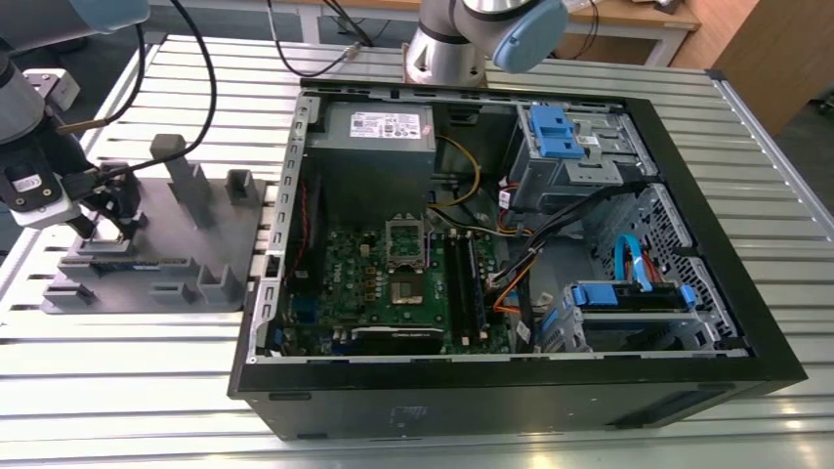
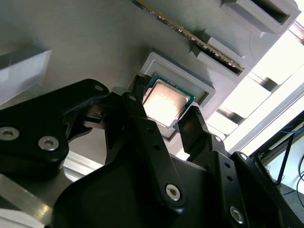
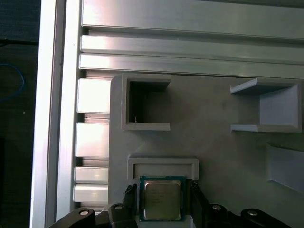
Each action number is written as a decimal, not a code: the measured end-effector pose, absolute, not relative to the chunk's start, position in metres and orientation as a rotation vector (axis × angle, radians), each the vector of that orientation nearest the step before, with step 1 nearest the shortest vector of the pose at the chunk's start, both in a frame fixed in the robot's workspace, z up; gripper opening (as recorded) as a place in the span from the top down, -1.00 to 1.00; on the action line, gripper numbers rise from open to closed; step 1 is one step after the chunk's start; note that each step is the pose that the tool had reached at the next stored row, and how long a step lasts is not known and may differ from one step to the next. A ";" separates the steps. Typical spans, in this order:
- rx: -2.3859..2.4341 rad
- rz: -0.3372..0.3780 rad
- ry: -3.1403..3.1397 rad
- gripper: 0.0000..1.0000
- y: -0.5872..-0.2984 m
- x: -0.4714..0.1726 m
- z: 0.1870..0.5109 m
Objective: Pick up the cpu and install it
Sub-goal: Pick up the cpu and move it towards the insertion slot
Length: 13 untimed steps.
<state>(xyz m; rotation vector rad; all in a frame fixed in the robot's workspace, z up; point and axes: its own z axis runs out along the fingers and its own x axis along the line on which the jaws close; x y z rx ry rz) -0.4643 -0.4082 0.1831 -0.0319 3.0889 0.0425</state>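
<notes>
Silver cpu: flat square chip with a shiny metal lid and a thin dark rim; it lies in a shallow walled pocket beside one edge of the tray.
Grey tray: matte moulded plastic with square-walled recesses, on the ribbed aluminium table.
Gripper: black bolted links; its fingers are apart, flanking two opposite sides of the cpu with slivers of gap.
Risk: thin edges offer little grip, so an uneven close could tilt the chip against the pocket wall or let it slip.
Socket frame: rectangular metal on the green motherboard, well apart from the tray.
</notes>
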 end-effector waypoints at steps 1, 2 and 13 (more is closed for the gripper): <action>-0.032 0.042 3.089 -0.13 -0.408 -0.464 0.183; -0.032 0.043 3.090 -0.13 -0.408 -0.464 0.183; -0.032 0.042 3.094 -0.13 -0.408 -0.464 0.184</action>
